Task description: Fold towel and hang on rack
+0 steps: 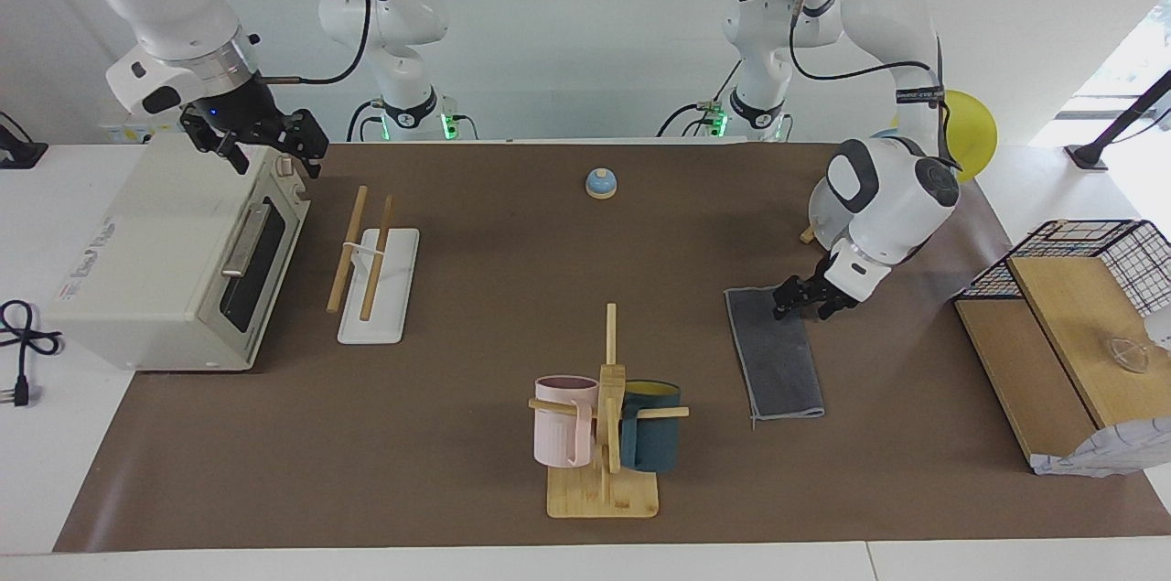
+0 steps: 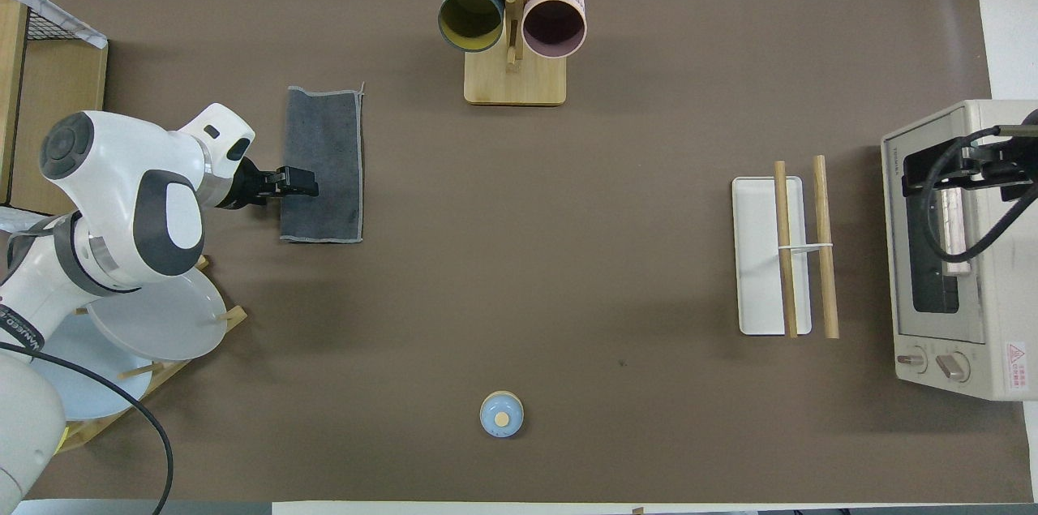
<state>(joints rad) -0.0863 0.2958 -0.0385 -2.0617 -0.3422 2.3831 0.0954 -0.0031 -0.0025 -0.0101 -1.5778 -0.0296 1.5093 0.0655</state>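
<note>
The towel (image 1: 775, 352) is lying flat on the counter (image 1: 476, 288) toward the left arm's end, folded into a long grey strip that is running away from the robots, with only its grey face showing. The left hand (image 1: 806, 300) is sitting low at the strip's nearer end, on the edge that is facing the left arm's end of the counter; its fingers are standing apart, released, gripping nothing, and its tips are reaching just over that edge. Whether they are touching the cloth cannot be told. The rack (image 1: 378, 286) is standing well apart from the towel, toward the right arm's end, its two wooden rods lying parallel above the white base and carrying nothing. The right hand (image 1: 265, 145) is waiting in the air over the top of the oven (image 1: 174, 256), which is sitting beside the rack at the right arm's end; its fingers are spread and holding nothing. Between rack and towel, farther from the robots, a mug stand (image 1: 604, 435) is bearing a pink mug (image 1: 564, 433) and a dark teal mug (image 1: 651, 436). A small blue bell (image 1: 602, 184) is sitting near the robots' edge of the counter.
</note>
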